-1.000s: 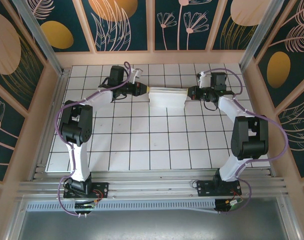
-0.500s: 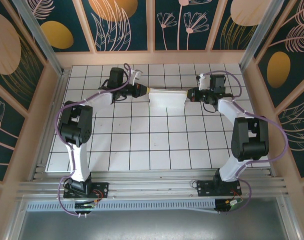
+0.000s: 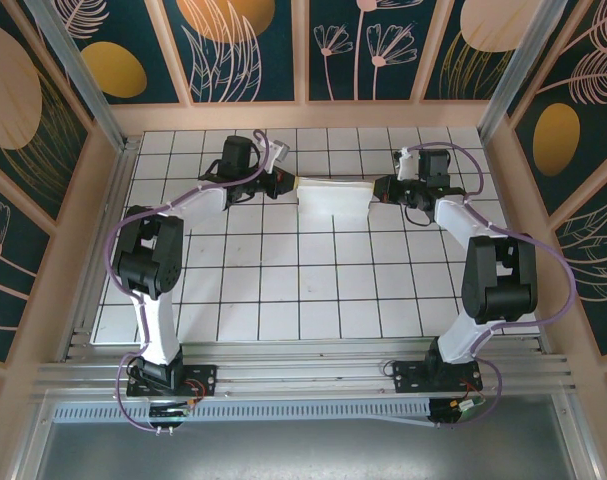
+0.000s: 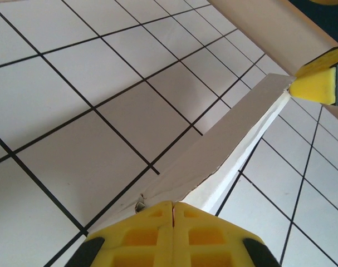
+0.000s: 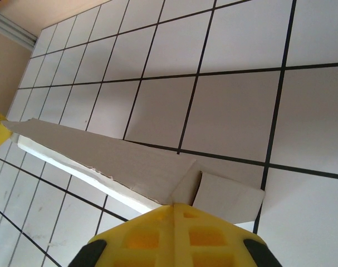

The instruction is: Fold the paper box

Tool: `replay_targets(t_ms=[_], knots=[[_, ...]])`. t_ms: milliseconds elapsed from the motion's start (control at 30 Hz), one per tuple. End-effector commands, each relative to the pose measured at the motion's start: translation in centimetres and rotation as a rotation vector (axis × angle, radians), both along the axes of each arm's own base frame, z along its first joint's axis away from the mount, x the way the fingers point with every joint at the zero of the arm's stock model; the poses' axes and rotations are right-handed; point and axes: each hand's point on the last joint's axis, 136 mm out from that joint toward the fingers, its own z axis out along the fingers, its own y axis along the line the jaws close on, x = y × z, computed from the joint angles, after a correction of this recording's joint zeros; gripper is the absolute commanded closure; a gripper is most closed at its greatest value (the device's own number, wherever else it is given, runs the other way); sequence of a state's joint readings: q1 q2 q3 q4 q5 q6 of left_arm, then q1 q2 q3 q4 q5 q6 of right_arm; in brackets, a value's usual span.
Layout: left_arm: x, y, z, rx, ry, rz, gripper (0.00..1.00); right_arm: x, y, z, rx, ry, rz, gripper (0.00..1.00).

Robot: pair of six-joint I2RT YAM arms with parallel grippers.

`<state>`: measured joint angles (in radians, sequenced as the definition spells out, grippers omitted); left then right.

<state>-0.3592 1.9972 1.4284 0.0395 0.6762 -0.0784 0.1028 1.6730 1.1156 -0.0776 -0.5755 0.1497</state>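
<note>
One paper box (image 3: 333, 197), long axis left-right

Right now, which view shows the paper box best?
Top external: the whole paper box shows, with both ends. The left wrist view gives one long edge; the right wrist an edge and a small flap.

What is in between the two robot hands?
The white paper box. In the top view it spans the gap, with the left gripper pinching one end and the right gripper pinching the other.

The left gripper (image 3: 291, 183) seems to have turned slightly.
</note>
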Motion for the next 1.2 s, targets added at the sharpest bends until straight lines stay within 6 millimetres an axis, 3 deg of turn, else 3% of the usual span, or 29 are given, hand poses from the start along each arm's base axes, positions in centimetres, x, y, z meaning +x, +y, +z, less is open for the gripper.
replay_targets(t_ms=[0,200,400,600,700,867,1067,1167], knots=[[-3.3,1.1,-8.0,0.183,0.236,0.01,1.0,-1.4,1.3,1.2,0.056,0.028,0.032,0.87],[-3.1,0.6,-7.9,0.171,0.236,0.008,1.0,-1.6,0.5,2.8,0.119,0.02,0.011,0.76],[-2.9,0.5,-7.7,0.165,0.234,0.008,1.0,-1.6,0.1,4.6,0.182,-0.001,-0.005,0.74],[-2.9,0.4,-7.5,0.161,0.231,0.007,1.0,0.5,-1.6,5.7,0.264,0.116,-0.196,0.69],[-2.9,0.4,-7.5,0.162,0.229,0.007,1.0,1.5,-2.1,5.2,0.311,0.201,-0.26,0.66],[-2.8,0.4,-7.5,0.158,0.228,0.008,1.0,2.7,-1.0,3.9,0.354,0.294,-0.266,0.62],[-2.9,0.5,-7.7,0.161,0.23,0.01,1.0,2.6,0.3,1.3,0.352,0.388,-0.256,0.69],[-2.9,0.4,-7.6,0.159,0.231,0.009,1.0,2.3,0.5,0.6,0.347,0.403,-0.26,0.78]])
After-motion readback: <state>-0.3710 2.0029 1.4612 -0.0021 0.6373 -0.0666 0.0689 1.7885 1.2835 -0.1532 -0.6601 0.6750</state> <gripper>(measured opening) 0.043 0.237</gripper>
